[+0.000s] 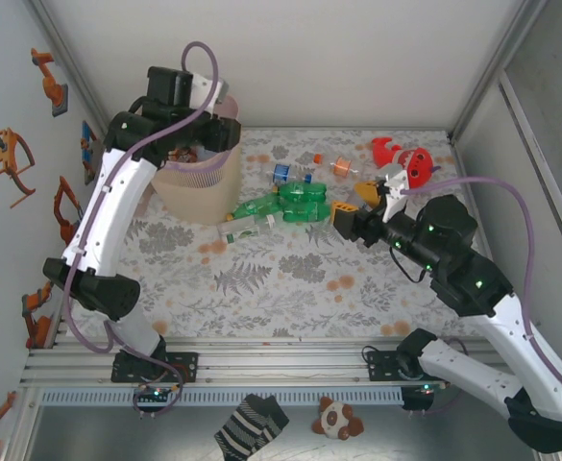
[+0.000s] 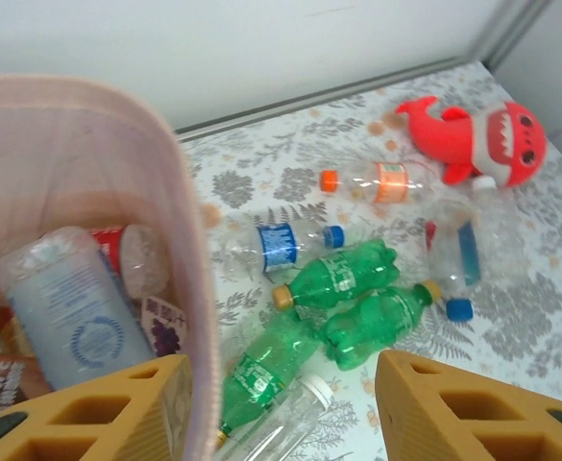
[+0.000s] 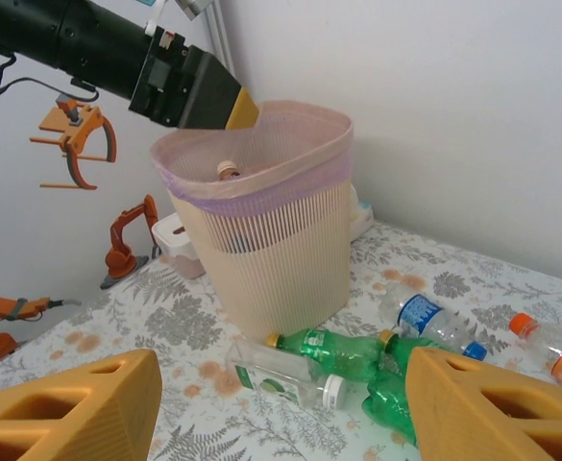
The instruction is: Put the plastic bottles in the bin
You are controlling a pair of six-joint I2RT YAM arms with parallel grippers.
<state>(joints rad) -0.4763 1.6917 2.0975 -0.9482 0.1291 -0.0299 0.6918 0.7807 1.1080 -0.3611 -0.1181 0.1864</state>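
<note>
The bin (image 1: 204,192) stands at the back left, pale pink rim (image 2: 180,240) over a beige ribbed wall (image 3: 271,250). Inside lie several bottles, among them a clear one with a pale blue label (image 2: 69,307). My left gripper (image 2: 281,423) hangs open above the bin's right rim with nothing between its yellow fingers (image 3: 242,110). On the table to the right of the bin lie three green bottles (image 2: 343,274), a clear white-capped bottle (image 3: 290,375), a blue-labelled one (image 2: 281,245) and an orange-capped one (image 2: 381,182). My right gripper (image 1: 350,216) stands open and empty, right of the green bottles (image 1: 300,200).
A red shark plush (image 1: 403,158) lies at the back right, beside a crushed clear bottle with a blue cap (image 2: 463,254). A small white box (image 3: 170,240) sits left of the bin. Orange toy excavators (image 3: 127,235) stand along the left wall.
</note>
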